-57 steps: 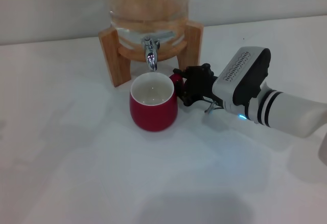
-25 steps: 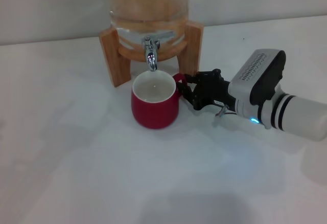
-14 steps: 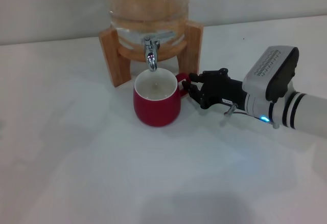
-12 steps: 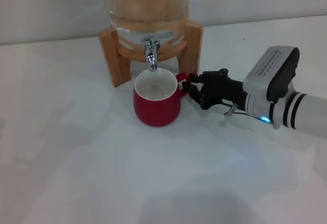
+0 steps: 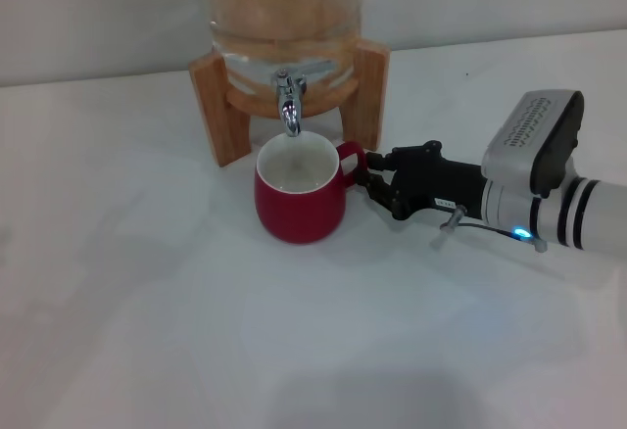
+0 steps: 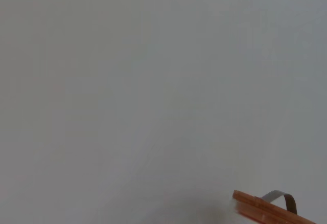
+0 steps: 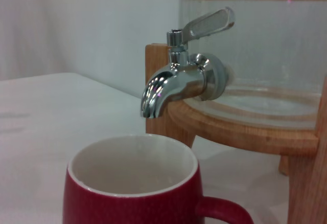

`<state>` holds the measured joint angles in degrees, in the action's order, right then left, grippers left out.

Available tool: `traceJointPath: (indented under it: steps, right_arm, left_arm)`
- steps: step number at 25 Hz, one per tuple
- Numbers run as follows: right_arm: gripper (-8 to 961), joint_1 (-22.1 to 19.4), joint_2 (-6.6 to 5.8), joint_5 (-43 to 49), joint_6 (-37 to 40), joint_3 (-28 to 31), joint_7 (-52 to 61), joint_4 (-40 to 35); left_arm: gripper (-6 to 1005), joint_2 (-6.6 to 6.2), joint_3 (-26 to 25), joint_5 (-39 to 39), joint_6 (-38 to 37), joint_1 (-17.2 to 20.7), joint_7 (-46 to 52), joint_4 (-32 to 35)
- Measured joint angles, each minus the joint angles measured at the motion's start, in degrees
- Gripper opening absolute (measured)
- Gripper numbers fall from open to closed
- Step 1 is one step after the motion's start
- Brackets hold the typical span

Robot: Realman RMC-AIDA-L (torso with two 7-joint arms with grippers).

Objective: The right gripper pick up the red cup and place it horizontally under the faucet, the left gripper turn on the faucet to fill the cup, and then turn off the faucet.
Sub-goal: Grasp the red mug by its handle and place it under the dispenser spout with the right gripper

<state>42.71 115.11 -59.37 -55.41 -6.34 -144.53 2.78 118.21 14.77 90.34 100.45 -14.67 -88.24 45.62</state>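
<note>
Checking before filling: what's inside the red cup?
The red cup shows only its bare white inside under the faucet; the very bottom is hidden by the rim.

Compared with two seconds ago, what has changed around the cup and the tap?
The right gripper drew back from the red cup's handle toward the robot's right, fingers part open. The cup was nudged slightly rightward under the faucet. The jar's wooden stand stayed put and no water runs.

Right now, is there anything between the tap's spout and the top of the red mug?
Nothing: in the right wrist view only open air separates the tap from the red mug, and no water runs.
</note>
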Motion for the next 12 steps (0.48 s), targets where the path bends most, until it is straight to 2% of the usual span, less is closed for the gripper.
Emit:
traceJointPath:
  steps: [6, 12]
  right_arm:
    - [227, -0.7, 0.03, 1.5, -3.3, -1.5, 2.6, -1.7]
    - [230, -1.9, 0.22, 1.8, -7.6, -5.1, 8.4, -6.7]
  left_arm:
    - [872, 0.08, 0.0, 0.0, 0.1, 0.3, 0.0, 0.0]
    - [872, 0.14, 0.0, 0.0, 0.4, 0.3, 0.0, 0.0]
